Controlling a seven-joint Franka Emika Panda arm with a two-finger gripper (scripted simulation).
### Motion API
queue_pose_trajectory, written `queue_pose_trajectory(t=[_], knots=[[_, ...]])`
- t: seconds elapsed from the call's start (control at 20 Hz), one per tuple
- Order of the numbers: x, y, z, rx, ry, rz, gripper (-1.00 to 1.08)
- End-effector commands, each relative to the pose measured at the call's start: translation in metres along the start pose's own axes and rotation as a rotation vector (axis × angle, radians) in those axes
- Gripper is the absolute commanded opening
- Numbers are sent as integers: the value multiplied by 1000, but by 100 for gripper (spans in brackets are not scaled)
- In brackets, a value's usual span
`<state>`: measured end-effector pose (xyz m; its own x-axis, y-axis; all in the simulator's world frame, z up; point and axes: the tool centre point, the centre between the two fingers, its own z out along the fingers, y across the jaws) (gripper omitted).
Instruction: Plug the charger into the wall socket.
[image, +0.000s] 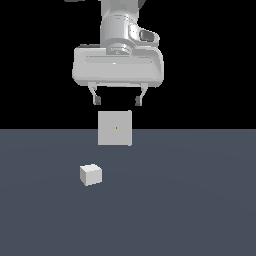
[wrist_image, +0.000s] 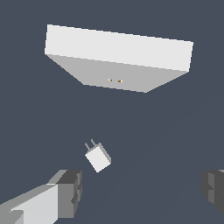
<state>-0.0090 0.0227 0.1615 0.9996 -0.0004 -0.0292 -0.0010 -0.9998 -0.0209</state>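
The charger is a small off-white cube lying on the dark grey floor, nearer the exterior view's left. In the wrist view the charger shows two prongs sticking out of one face. The wall socket is a light-grey upright square plate with a tiny dot at its centre; the wrist view shows the wall socket as a thick slab with two small holes. My gripper hangs open above the socket, apart from both things, nothing between its fingers.
The dark grey floor spreads around both things, with black background behind it. Nothing else shows.
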Motion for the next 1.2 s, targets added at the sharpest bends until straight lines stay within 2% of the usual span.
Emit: queue_pose_trajectory(t=[0.0,0.55,1.15], knots=[[0,0,0,0,0,0,100],[-5,-5,8,7,38,-49,100],[-19,-18,34,32,162,-211,100]])
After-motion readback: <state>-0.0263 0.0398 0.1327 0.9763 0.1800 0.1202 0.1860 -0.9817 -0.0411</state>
